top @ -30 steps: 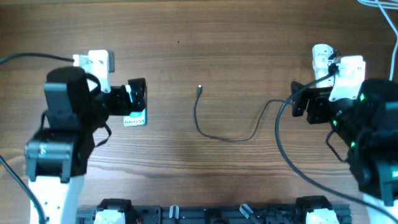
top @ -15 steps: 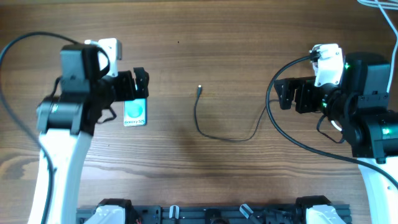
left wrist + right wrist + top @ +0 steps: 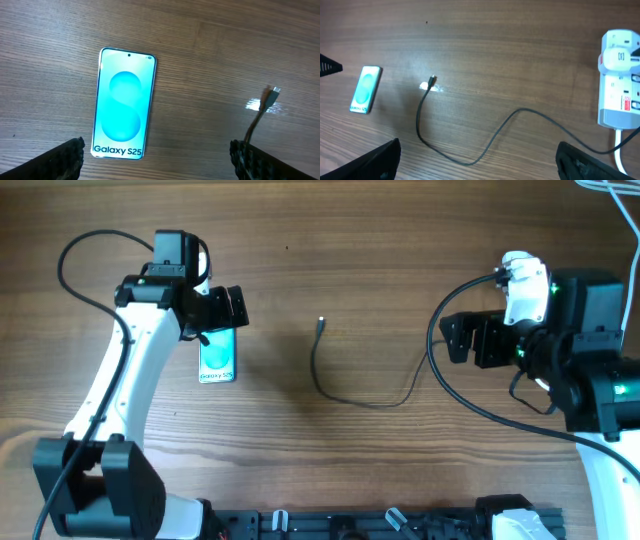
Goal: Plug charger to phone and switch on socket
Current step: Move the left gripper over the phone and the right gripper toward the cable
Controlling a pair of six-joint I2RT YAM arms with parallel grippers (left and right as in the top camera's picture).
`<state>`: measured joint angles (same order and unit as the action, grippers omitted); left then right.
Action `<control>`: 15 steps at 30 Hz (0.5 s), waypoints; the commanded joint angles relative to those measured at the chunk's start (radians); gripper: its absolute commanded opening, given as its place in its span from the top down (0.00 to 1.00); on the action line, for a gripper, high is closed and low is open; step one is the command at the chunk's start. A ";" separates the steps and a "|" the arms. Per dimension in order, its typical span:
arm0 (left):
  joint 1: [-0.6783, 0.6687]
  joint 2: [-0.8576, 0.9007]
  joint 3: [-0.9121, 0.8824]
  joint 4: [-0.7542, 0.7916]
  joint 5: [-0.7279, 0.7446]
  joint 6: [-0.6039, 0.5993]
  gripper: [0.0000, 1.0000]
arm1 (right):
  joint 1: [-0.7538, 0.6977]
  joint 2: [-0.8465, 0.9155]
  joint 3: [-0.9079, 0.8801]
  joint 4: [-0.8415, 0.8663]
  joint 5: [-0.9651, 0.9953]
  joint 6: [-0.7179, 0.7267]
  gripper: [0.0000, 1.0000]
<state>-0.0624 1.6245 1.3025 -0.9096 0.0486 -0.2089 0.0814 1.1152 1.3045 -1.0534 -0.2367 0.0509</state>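
Brown wood-grain bench, carrying three task items.

1. Flat rectangular smartphone, teal-green screen with black "Galaxy S25" lettering. It lies face up at centre-left of the overhead frame, lettered end toward the bottom.
2. Thin, long black charger cable, loose across the middle of the frame. Its tiny metal connector is at the upper end, well apart from the phone.
3. White oblong power strip with red switch marks, at the right edge of the right wrist view.

Left tool: jaws spread wide, holding nothing, hovering over the phone's upper end.
Right tool: likewise wide and empty, above the cable near the strip.

Hazards, as judged:
- The connector lies flat and small, so a pinch may slip off or flick it aside.
- The phone is unrestrained and could slide under insertion force.
- The port likely sits at the lettered end, away from the connector, so the slack cable may snag or twist.
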 commanded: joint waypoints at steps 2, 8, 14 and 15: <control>0.010 0.014 0.010 0.000 -0.025 -0.032 0.01 | -0.003 0.033 0.018 -0.018 -0.019 0.002 0.00; 0.017 0.068 0.010 0.018 -0.047 -0.031 0.01 | -0.003 0.084 0.018 -0.018 -0.020 0.002 0.00; 0.031 0.132 0.010 0.046 -0.047 -0.031 0.00 | -0.003 0.108 0.018 -0.018 -0.020 0.003 0.00; 0.035 0.141 0.010 0.048 -0.047 -0.031 0.00 | -0.003 0.109 0.018 -0.018 -0.020 0.003 0.00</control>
<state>-0.0483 1.7321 1.3025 -0.8703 0.0151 -0.2241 0.0814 1.2182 1.3045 -1.0698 -0.2398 0.0509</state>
